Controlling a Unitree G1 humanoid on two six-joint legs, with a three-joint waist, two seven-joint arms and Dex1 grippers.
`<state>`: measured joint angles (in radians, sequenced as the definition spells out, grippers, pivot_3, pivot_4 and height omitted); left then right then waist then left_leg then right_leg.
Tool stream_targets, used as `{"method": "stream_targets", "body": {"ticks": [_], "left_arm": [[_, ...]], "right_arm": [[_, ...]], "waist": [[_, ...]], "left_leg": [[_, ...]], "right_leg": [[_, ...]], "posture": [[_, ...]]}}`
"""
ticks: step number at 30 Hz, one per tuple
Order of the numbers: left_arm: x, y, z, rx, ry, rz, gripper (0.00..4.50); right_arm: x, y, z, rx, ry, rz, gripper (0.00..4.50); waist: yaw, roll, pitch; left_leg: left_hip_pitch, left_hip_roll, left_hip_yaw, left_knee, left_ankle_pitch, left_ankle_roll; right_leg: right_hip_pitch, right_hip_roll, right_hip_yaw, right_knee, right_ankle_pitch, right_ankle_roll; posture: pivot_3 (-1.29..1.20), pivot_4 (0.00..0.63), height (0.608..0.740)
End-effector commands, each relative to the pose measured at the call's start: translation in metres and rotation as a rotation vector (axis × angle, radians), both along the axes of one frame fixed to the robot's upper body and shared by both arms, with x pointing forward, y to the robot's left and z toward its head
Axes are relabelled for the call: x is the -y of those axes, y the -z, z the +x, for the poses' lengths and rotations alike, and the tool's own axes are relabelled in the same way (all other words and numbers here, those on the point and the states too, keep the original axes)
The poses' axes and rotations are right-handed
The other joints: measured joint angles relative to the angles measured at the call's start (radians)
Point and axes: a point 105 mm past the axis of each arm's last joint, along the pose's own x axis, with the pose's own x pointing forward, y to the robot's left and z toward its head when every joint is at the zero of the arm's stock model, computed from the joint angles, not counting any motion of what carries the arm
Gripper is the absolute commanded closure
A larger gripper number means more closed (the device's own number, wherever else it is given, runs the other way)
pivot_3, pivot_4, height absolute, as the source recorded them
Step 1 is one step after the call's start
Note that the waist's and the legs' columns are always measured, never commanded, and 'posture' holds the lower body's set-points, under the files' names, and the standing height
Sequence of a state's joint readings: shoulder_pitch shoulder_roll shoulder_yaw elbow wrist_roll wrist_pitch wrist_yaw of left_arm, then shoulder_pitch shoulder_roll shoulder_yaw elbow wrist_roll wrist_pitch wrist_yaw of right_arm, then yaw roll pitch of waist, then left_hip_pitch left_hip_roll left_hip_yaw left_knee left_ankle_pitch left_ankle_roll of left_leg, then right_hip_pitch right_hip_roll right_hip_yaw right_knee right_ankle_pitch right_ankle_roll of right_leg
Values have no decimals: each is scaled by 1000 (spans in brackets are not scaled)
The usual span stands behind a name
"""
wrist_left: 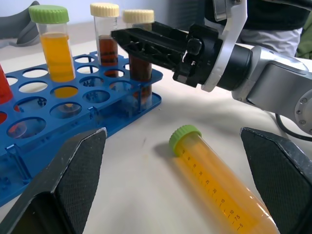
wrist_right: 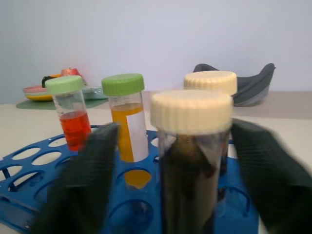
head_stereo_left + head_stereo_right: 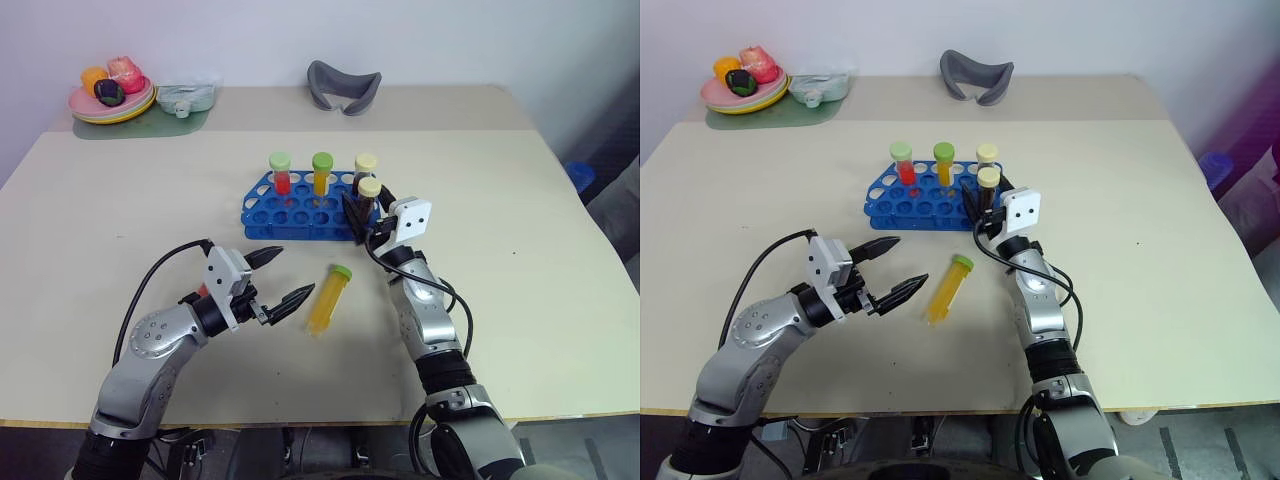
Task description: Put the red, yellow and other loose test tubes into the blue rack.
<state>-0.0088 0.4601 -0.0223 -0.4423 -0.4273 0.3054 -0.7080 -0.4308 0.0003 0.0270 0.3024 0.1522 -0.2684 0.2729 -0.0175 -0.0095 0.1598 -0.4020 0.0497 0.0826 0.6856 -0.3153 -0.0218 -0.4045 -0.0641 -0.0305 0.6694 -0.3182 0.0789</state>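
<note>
I'm looking at a staged lab-style test room: plain beige desk (image 3: 520, 300) against a bare white wall (image 3: 420, 40). On it a blue rack (image 3: 300, 212) of capped tubes, plus a plate of toy food (image 3: 112, 98) in the corner.

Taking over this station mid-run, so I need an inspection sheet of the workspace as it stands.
Surface: beige table, dry.
Job's things: blue rack holds four upright tubes; a yellow tube lies loose in front.
Clutter: plate of toy food, grey headrest-like object at the far edge.
Grippers: left gripper open beside the loose tube; right gripper open around the nearest brown tube.
Cables: black cable along the left arm.
Surroundings: pale wall.
</note>
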Motion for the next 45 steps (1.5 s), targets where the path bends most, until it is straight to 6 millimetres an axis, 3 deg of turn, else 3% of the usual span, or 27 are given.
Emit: {"method": "stream_targets", "body": {"ticks": [1,7,12,19,27,33,45], "left_arm": [[0,-13,-2,45,10,-11,0],[-17,-17,1,56,-48,3,0],[-38,-26,9,73,-109,17,0],[-58,-31,16,66,-129,68,0],[-51,-35,18,71,-117,65,0],[-51,-35,15,58,-126,72,0],[-31,-32,4,2,-72,57,0]], "right_arm": [[7,-30,-7,105,20,25,42],[43,-62,-23,169,75,12,42],[59,-65,-43,106,-2,-103,42],[49,-51,-84,-99,-321,-337,42],[32,-37,-116,-261,-516,-375,42],[31,-36,-119,-293,-537,-404,42],[42,-24,-112,-356,-514,-444,42]], "waist": [[0,0,0],[3,0,0],[4,0,0],[5,0,0],[7,-1,0],[7,-1,0],[7,-1,0]], "left_leg": [[0,0,0,0,0,0],[0,0,0,0,0,0],[0,0,0,0,0,0],[0,0,0,0,0,1],[0,0,-1,0,-2,4],[0,0,-1,0,-2,3],[0,0,-1,0,-1,2]], "right_leg": [[0,0,0,0,0,0],[0,0,0,0,0,0],[0,-1,0,0,0,0],[0,0,0,0,0,0],[1,0,0,-1,0,0],[1,0,0,-1,0,0],[1,0,0,-1,0,0]], "posture": [[0,150,735],[0,150,735],[0,150,735],[0,150,735],[0,150,735],[0,150,735],[0,150,735]]}}
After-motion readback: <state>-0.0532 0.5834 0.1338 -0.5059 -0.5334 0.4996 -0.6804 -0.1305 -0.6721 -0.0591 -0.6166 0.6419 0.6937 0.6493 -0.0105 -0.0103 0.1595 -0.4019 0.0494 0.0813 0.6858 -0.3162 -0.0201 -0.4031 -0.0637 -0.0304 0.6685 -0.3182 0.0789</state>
